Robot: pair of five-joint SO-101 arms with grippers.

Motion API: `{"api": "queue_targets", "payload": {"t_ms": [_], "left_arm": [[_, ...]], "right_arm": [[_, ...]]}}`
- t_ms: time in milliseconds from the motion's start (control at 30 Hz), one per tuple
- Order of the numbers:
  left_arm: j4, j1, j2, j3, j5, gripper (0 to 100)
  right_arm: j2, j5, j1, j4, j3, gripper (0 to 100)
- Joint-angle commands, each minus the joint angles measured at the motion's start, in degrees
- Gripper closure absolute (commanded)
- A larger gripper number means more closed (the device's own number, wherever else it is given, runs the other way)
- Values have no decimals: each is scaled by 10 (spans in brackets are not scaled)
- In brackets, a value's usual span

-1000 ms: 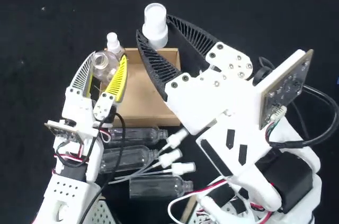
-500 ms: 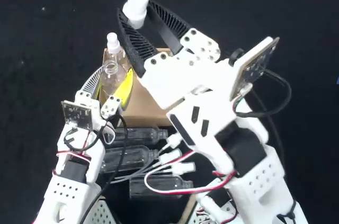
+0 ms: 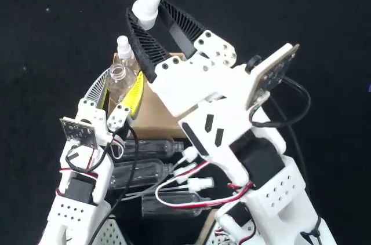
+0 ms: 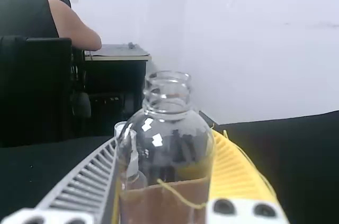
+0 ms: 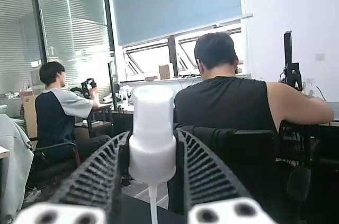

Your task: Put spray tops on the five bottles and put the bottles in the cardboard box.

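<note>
Right fingers point(image 3: 145, 48) clamped on spray top point(image 3: 146, 4), raised beyond far edge of cardboard box point(image 3: 155, 114). Left fingers point(image 3: 134, 92) clamped on open bottle point(image 3: 119, 80), upright over box's left side, near capped bottle point(image 3: 123, 48). 3 uncapped bottles point(image 3: 145, 172) lie on black worktop point(image 3: 46, 54), 3 loose spray tops point(image 3: 196, 184) beside their necks.
</note>
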Motion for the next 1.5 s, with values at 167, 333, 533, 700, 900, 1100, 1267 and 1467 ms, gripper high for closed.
{"api": "queue_targets", "payload": {"t_ms": [167, 333, 533, 700, 900, 1100, 1267, 1467], "left_arm": [[2, 3, -11, 14, 0, 970], [1, 4, -11, 14, 2, 970], [1, 4, -11, 14, 2, 970], [1, 4, -11, 14, 2, 970], [1, 4, -11, 14, 2, 970], [1, 4, -11, 14, 2, 970], [1, 4, -11, 14, 2, 970], [0, 3, -11, 14, 2, 970]], "right_arm": [[13, 0, -54, -16, 2, 987], [13, 0, -54, -11, 4, 987], [14, 1, -54, -16, 32, 987], [22, 1, -54, -17, 33, 987], [83, 1, -54, -70, 33, 986], [93, 1, -53, -63, 33, 986], [88, 1, -45, 21, 7, 986], [45, 1, -47, 105, -21, 986]]}}
